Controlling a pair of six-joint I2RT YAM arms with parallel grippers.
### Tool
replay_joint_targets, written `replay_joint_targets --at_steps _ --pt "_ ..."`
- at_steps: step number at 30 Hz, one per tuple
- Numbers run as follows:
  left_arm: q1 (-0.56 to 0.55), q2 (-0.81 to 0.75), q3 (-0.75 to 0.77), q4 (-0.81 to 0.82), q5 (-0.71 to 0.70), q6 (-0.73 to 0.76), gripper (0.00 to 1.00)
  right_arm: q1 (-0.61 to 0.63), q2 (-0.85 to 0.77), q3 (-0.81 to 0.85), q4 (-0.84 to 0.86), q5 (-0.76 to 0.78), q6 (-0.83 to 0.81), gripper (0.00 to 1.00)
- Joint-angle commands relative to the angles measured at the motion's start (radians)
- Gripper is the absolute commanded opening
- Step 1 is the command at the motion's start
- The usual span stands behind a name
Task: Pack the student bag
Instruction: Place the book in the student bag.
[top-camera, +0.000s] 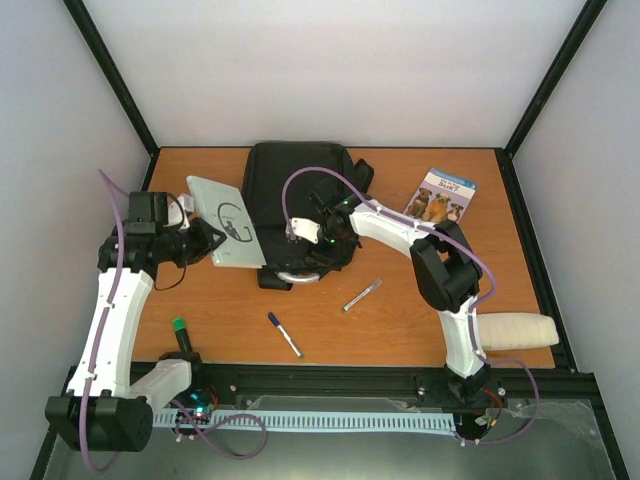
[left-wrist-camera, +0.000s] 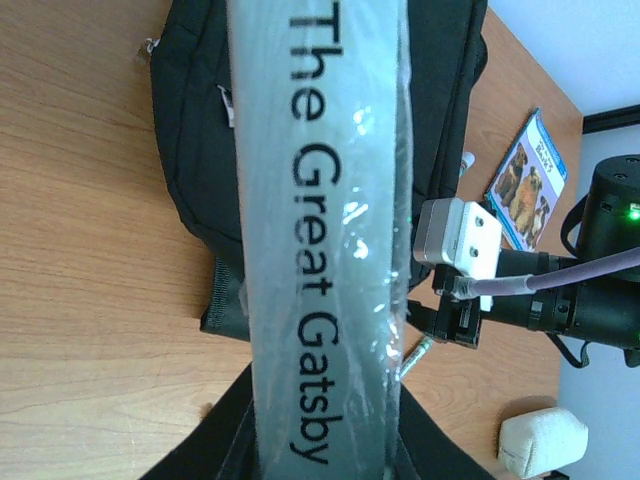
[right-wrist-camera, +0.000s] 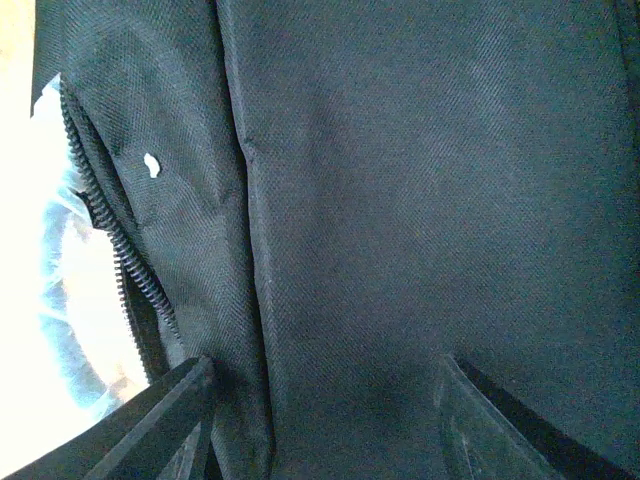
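Left tool (top-camera: 203, 240) clamps the book (top-camera: 228, 222); right tool (right-wrist-camera: 325, 368), spread, reaches over student bag (top-camera: 295, 172).

The student bag (top-camera: 300, 190) fills the middle rear of the bench (top-camera: 200, 310). Its left flank is blocked by the grey book (top-camera: 228, 222), which the left fingers (left-wrist-camera: 210, 440) clamp at a tilt just beside it, and the right arm's spread fingers (right-wrist-camera: 170, 420) press on the bag's fabric beside the zip. In front of the bag the bench lies open apart from a silver pen (top-camera: 362, 295) and a blue marker (top-camera: 285, 334), while a dog book (top-camera: 441, 195) takes the right rear corner and a beige pouch (top-camera: 517, 330) the right near edge.
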Motion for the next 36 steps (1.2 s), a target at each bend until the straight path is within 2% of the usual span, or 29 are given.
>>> replay_joint_targets --at_steps 1,3,6,9,19,27,32,36 --pt "0.011 -0.048 0.008 0.071 -0.001 -0.004 0.01 0.03 0.025 0.023 0.032 0.062 0.016 0.62" --pt "0.01 -0.048 0.003 0.059 -0.003 0.001 0.01 0.033 0.025 0.023 0.038 0.078 0.025 0.56" --pt "0.011 -0.065 -0.005 0.057 0.001 0.005 0.01 0.034 0.015 0.025 0.045 0.091 0.04 0.4" --pt "0.01 -0.072 -0.006 0.051 -0.001 0.018 0.01 0.034 0.007 0.038 0.036 0.107 0.047 0.3" --pt "0.011 -0.109 -0.029 0.052 0.085 0.014 0.01 0.03 -0.031 0.142 0.005 0.16 0.079 0.05" --pt "0.009 -0.169 -0.086 0.03 0.199 0.05 0.01 -0.007 -0.054 0.287 -0.028 0.211 0.133 0.03" --pt "0.006 -0.199 -0.178 0.116 0.333 0.026 0.01 -0.019 -0.065 0.353 -0.04 0.224 0.145 0.03" --pt "-0.013 -0.201 -0.198 0.125 0.397 0.05 0.01 -0.02 -0.075 0.385 -0.041 0.233 0.158 0.03"
